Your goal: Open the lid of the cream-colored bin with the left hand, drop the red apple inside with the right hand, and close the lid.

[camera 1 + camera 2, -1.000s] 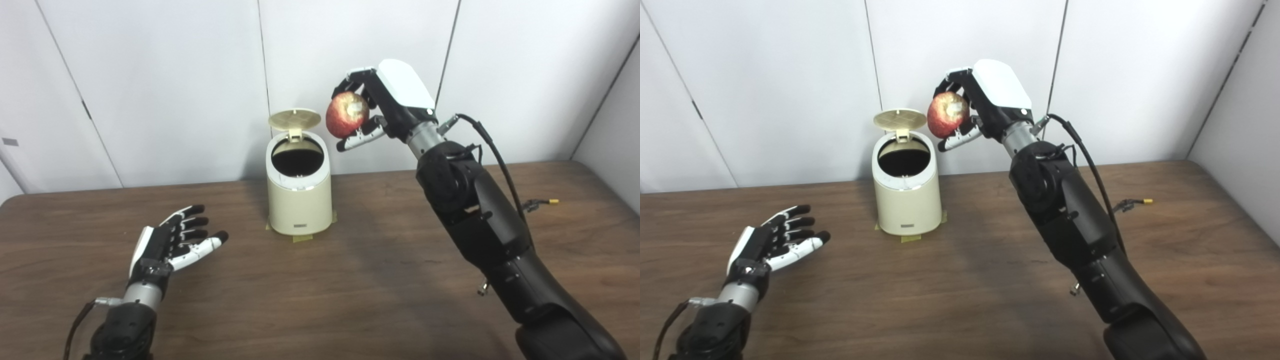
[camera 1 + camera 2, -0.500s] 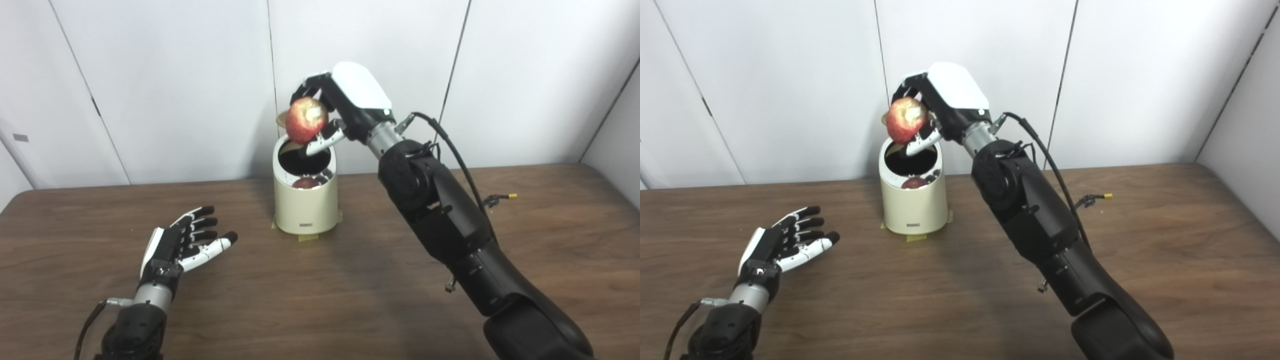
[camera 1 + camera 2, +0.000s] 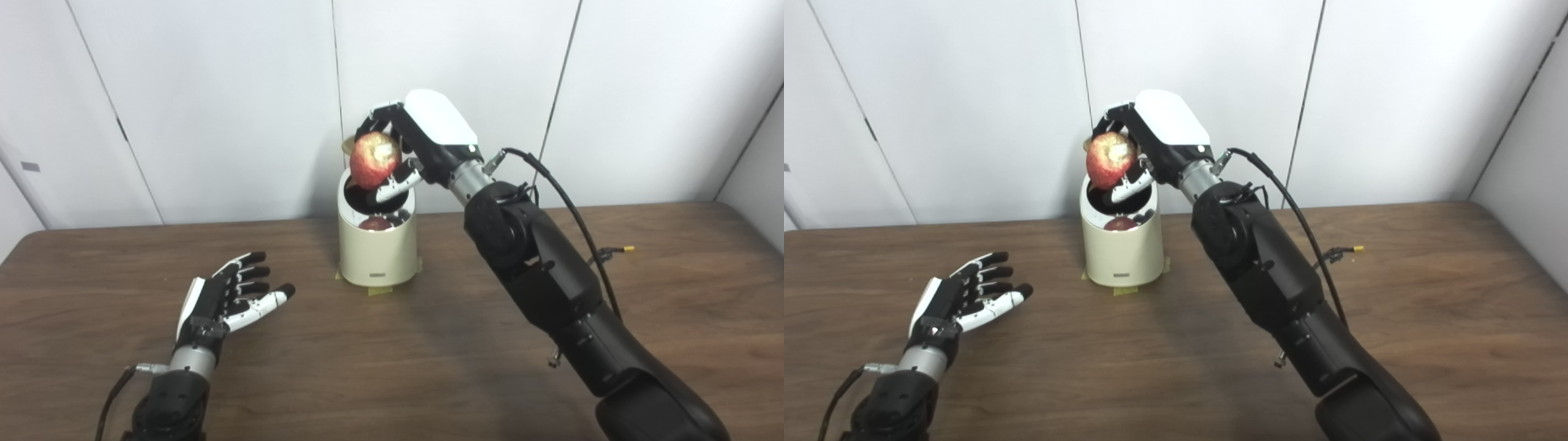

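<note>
Apple [image 3: 373, 160] held up in the air directly over the open mouth of the bin [image 3: 378, 254], red skin with a pale patch turned toward the cameras. Gripped by the right hand [image 3: 409, 146] — fingers curled over the top and back, thumb pressed under the lower side. Not touching the rim; hung just above it. Red reflection of the fruit seen on the glossy inner ring at the front of the opening. Lid [image 3: 349, 144] stood raised behind the apple, mostly hidden by it, only a cream sliver showing at the left edge. Bin stood upright near the far edge of the table [image 3: 429, 355], close to the wall [image 3: 214, 92], with bits of tape [image 3: 375, 290] peeking out at its base. Right arm reached in from the lower right, stretched diagonally up to the bin, a black cable [image 3: 569, 208] looped along it. Left hand [image 3: 229, 300] stayed well apart from the bin, low over the wood at the near left — palm turned inward, fingers spread, holding nothing. Small yellow-tipped connector [image 3: 618, 250] dangled on the right, beyond the arm.
</note>
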